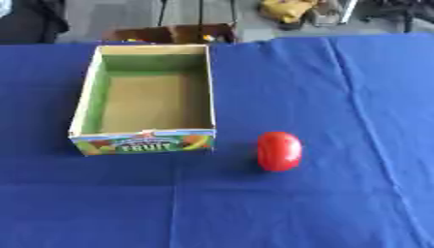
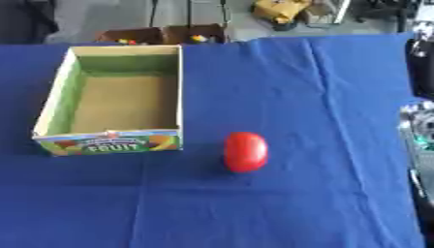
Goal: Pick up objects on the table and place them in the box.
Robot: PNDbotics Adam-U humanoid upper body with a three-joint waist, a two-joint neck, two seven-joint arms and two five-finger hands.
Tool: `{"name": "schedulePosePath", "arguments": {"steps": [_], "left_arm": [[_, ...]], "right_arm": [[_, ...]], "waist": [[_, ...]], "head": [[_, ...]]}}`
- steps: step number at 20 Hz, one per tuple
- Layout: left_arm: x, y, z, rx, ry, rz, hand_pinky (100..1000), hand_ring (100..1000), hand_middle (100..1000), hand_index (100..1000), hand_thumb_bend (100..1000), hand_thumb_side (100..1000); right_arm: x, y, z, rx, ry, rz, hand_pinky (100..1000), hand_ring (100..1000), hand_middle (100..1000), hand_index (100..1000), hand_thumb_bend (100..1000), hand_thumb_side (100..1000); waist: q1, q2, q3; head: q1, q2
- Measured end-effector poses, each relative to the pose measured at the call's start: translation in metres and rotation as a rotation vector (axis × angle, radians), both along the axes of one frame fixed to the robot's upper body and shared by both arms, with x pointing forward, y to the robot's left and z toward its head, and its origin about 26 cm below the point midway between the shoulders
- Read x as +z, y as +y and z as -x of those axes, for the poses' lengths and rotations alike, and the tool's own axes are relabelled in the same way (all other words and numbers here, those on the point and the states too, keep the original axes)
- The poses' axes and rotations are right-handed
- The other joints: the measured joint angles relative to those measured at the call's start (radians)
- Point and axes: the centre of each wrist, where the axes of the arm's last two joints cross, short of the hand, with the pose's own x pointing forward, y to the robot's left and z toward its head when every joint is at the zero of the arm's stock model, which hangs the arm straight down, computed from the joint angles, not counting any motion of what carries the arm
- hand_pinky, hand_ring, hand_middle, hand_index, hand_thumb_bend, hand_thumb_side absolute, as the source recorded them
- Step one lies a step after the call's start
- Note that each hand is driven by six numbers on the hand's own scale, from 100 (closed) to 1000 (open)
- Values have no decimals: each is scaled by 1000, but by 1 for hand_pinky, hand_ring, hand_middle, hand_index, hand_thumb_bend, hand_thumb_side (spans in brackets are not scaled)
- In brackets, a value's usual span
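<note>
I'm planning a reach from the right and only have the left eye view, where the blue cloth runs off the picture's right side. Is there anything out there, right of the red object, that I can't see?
Observer: Yes. In the right eye view a black and silver shape stands along the picture's right edge, far to the right of the red object and not touching it. I cannot tell what it is.
Operator: Does the cloth carry on under it?
Observer: Yes. The right eye view does not show the right border of the blue cloth, as the shape hides that side. The shape stands in front of the cloth and covers part of it.
</note>
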Motion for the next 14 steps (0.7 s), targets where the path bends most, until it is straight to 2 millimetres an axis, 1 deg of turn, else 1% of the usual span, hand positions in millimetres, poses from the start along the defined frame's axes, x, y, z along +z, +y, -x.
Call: {"name": "schedulePosePath", "arguments": {"steps": [5,6,9,11,14], "left_arm": [[0,0,0,0,0,0,817,897,812,884,100,1000],[0,0,0,0,0,0,817,897,812,884,100,1000],[0,0,0,0,0,0,817,897,812,884,100,1000],[0,0,0,0,0,-1,817,897,812,884,100,1000],[0,1,0,5,2,-7,817,897,812,883,100,1000]], "right_arm": [[0,0,0,1,0,3,668,785,775,829,100,871],[0,0,0,0,1,7,669,791,784,838,100,854],[3,-2,1,-21,23,50,677,816,825,873,100,972],[0,-2,2,-47,66,115,679,820,833,879,100,996],[-2,2,2,-84,130,229,684,828,844,890,100,1000]], "waist": [[-2,0,0],[-2,0,0],[-3,0,0],[-10,-1,0],[-20,-2,0]], "head": [[1,0],[1,0],[2,0],[4,0],[6,0]]}}
